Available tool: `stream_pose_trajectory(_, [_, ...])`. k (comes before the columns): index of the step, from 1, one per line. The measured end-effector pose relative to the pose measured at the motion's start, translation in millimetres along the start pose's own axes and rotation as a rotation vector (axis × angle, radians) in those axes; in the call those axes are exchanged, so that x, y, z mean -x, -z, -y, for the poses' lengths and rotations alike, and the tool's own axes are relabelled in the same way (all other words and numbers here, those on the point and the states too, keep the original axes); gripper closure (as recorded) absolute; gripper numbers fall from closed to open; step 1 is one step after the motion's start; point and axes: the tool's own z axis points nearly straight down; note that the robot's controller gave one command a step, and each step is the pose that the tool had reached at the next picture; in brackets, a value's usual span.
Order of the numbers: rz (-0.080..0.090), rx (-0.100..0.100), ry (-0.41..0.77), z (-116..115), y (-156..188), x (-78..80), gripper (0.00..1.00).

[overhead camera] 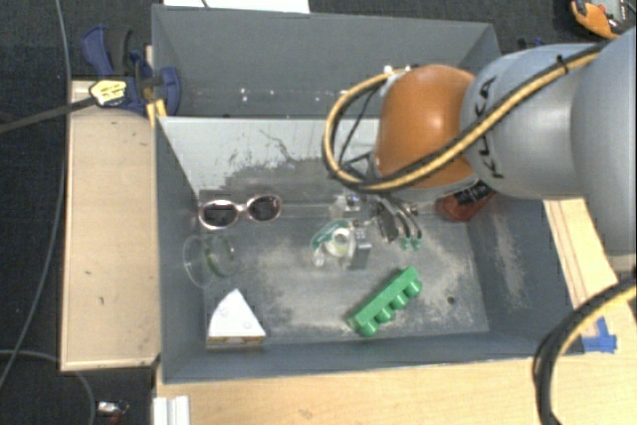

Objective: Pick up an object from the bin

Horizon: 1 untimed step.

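Note:
My gripper [360, 226] hangs low in the middle of the bin, under the orange wrist cover. A small pale thing with a green edge [331, 242] lies right at its lower left side; whether they touch I cannot tell. A green toothed block [386, 302] lies on the bin floor just below and to the right of the gripper, apart from it.
Sunglasses [239, 210] lie at the left of the floor, a clear glass cup [208, 258] below them, and a white wedge [234, 318] in the front left corner. A red-brown thing [466, 202] peeks out under the arm at the right.

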Motion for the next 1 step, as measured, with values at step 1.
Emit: stream_pose_trajectory(1, [-0.007,0.0,-0.002,0.0,15.3,-1.7,1.0])
